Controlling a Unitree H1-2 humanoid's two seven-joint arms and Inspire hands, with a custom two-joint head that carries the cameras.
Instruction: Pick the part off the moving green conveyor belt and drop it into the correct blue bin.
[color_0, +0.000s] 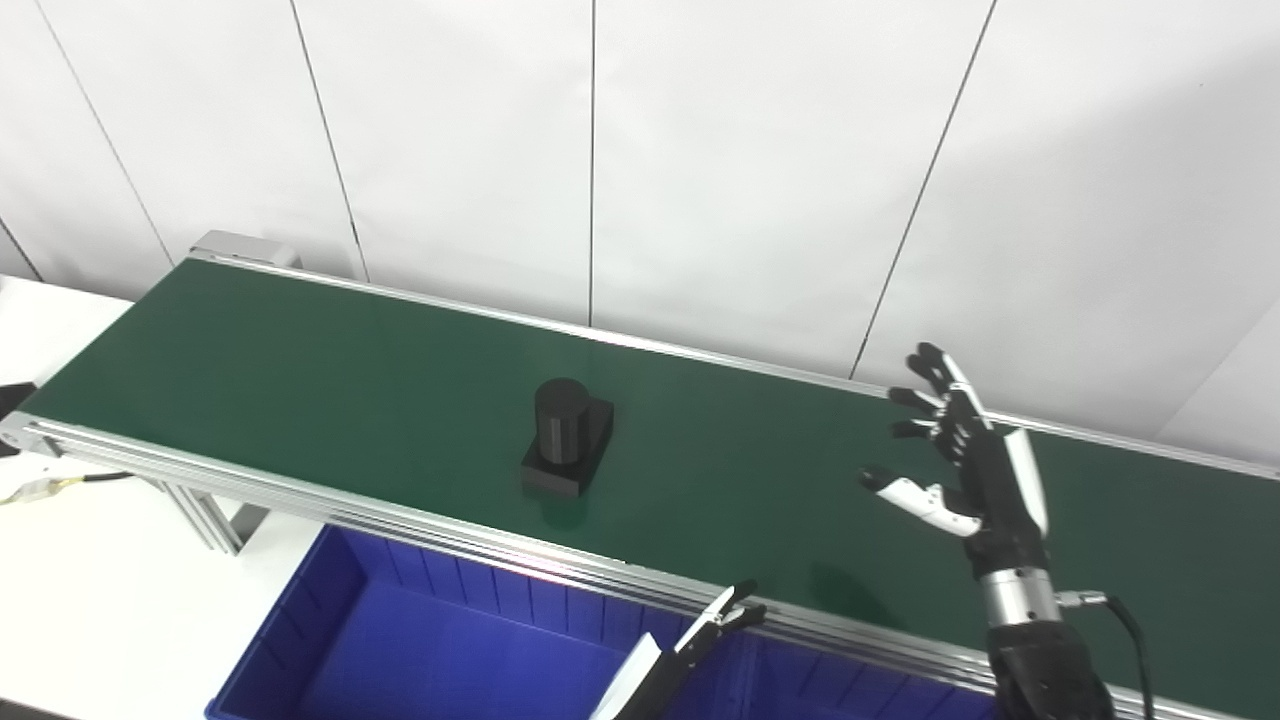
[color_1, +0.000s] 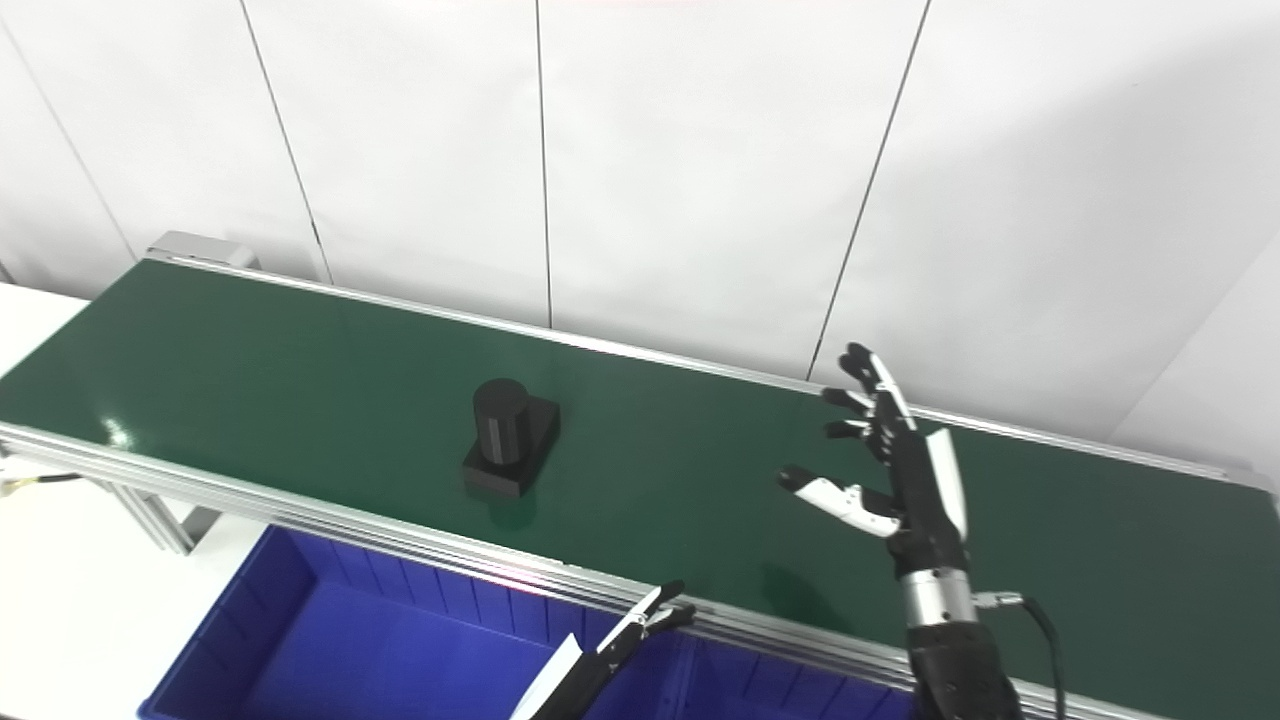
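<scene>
Part (color_0: 567, 437): black, one piece. A rectangular base lies flat on the belt (color_0: 300, 350); a ribbed cylinder stands upright on it, axis vertical, set toward the base's near end. The base's long axis runs across the belt, slightly skewed, with its short end face toward the near rail (color_0: 400, 515). It sits mid-belt in width, left of centre along the run, and is untouched.

Belt: dark green, framed in aluminium, running from upper left to lower right in front of a white panelled wall (color_0: 700, 150).

Right hand (color_0: 965, 470): raised over the belt's right portion, well apart from the part. Fingers (color_0: 930, 400) are spread and extended toward the far wall, thumb (color_0: 915, 495) out to the left toward the part. Released, holding nothing.

Left hand (color_0: 700, 635): only a sliver shows at the bottom edge, over the near rail and the bin. Fingers lie straight and close together, pointing up and right; nothing is seen in them, but whether it is clenched or released cannot be told.

Bin (color_0: 340, 600): blue, ribbed walls, just below the near rail and nearer than the part.

Bench (color_0: 100, 600): white, at lower left.
</scene>
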